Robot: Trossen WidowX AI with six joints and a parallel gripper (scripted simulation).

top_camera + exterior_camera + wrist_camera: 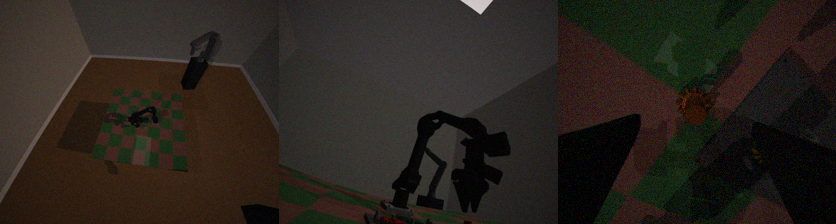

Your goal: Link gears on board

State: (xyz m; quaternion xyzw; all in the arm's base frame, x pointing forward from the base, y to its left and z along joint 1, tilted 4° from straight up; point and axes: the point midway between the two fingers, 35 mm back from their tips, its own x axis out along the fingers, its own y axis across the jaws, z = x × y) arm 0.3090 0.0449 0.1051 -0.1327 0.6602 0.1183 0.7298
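Observation:
The scene is very dark. An orange gear (695, 106) with a round knob stands on the checkered surface, centred between the fingers in the wrist view. My gripper (698, 123) (470, 212) is open and empty, pointing down above that gear. The grey board (773, 95) lies to the right in the wrist view, partly in shadow and behind the right finger. A small yellow toothed part (757, 154) shows beside the right fingertip. A red part (389, 220) shows at the bottom edge of the exterior view. Pegs and gear seating cannot be made out.
The checkered surface (115, 140) carries the arm (142, 112) (416, 155). Another arm (211, 44) (438, 176) stands on a dark block (194, 75) (429, 202) in the background. A dark object (261, 214) is at the lower right corner of the top view.

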